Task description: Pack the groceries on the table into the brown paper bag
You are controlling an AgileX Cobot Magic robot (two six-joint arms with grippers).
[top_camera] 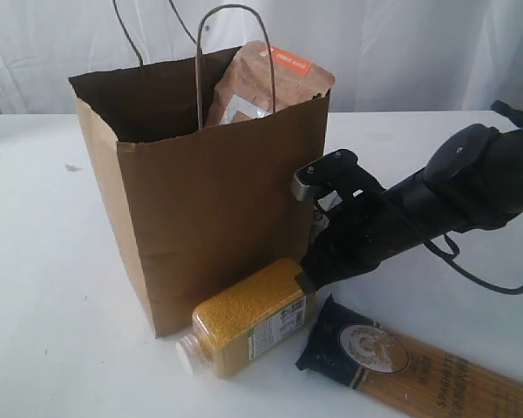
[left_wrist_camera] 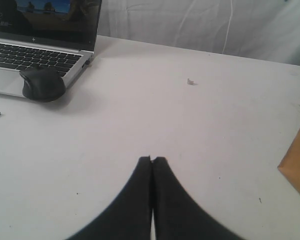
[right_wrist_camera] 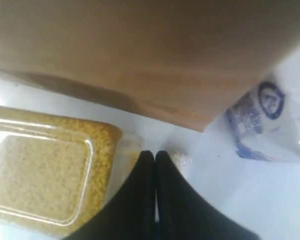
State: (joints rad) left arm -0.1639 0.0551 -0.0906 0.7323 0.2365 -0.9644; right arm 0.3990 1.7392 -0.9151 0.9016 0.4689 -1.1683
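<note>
The brown paper bag [top_camera: 209, 200] stands upright on the white table [top_camera: 44, 279], and the brown pouch with orange label [top_camera: 266, 83] sticks out of its top. In front of the bag the yellow-grain bottle [top_camera: 244, 326] lies on its side. The long spaghetti pack [top_camera: 418, 366] lies flat to the bottle's right. My right gripper [top_camera: 308, 280] is shut and empty, its tips low beside the bottle [right_wrist_camera: 45, 175] near the bag wall [right_wrist_camera: 140, 60]. The clear plastic package with blue print [right_wrist_camera: 257, 117] lies just beyond. My left gripper [left_wrist_camera: 153, 159] is shut on nothing above bare table [left_wrist_camera: 190, 115].
In the left wrist view a laptop [left_wrist_camera: 37, 47] and a black mouse [left_wrist_camera: 42, 84] sit at the table's far side, and a corner of the bag [left_wrist_camera: 297, 165] shows at the edge. A white curtain [top_camera: 401, 43] hangs behind the table. The right arm's cable [top_camera: 497, 279] loops over the table.
</note>
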